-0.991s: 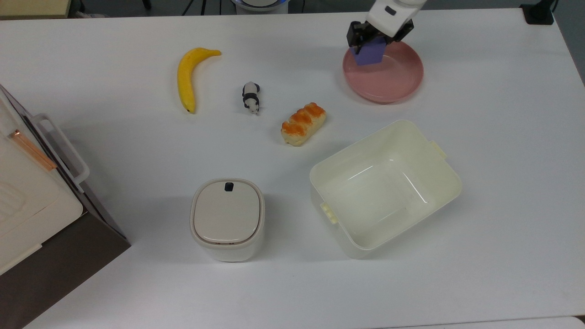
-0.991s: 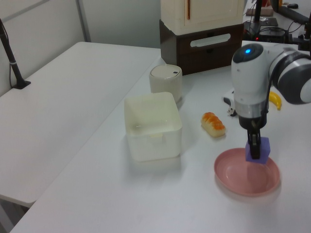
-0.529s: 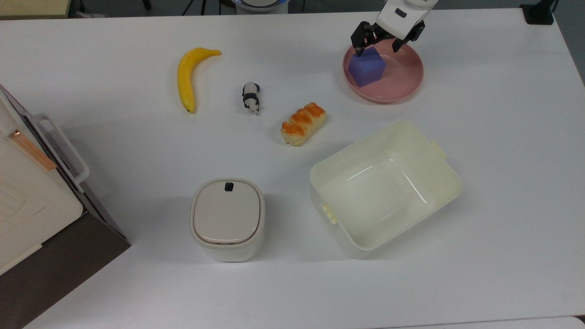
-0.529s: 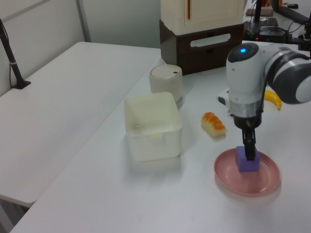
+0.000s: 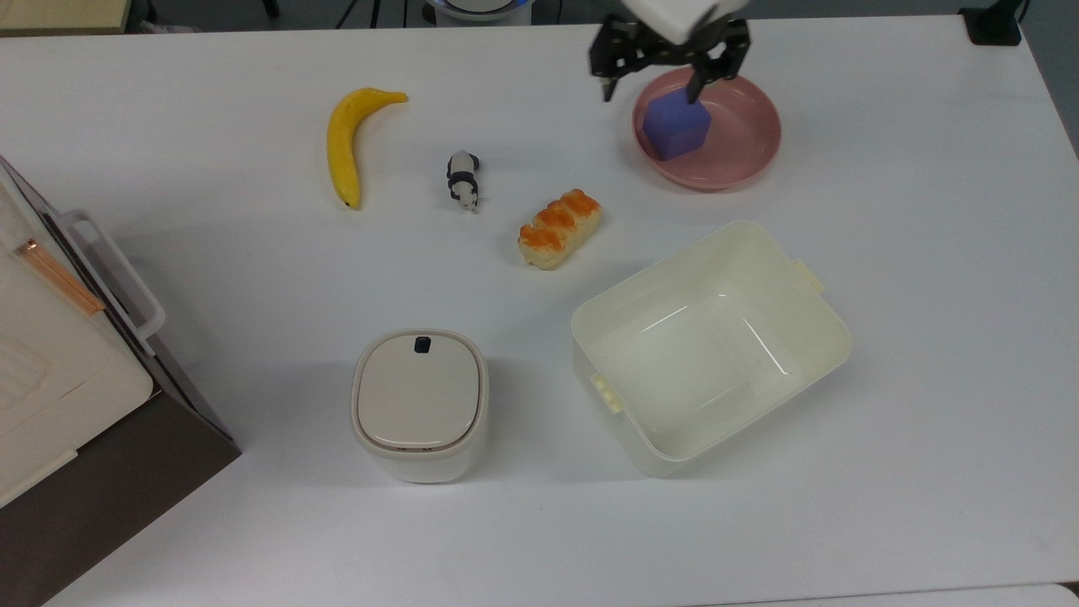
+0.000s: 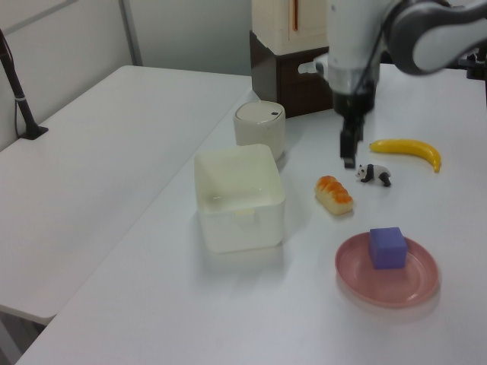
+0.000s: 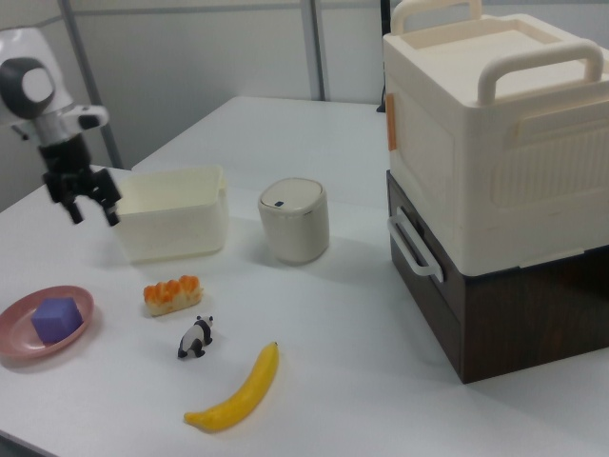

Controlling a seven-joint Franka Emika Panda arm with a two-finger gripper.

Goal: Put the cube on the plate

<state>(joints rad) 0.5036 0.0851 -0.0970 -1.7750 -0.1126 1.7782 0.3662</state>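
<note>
While the cube is sitting on the plate, toward the top view's left of the dish, the gripper is hanging above w/ jaws spread wide, gripping nothing. One fingertip is overlapping the cube's upper edge in the top view; arm body is getting cut off at the frame top. Bread roll and tub are lying apart on the worktop.

No readable text, labels, brands or numbers anywhere in the three views. The small lidded bin has a dark mark on its lid, too small to read. The cream box with handles and the dark cabinet under it carry no legible markings.
</note>
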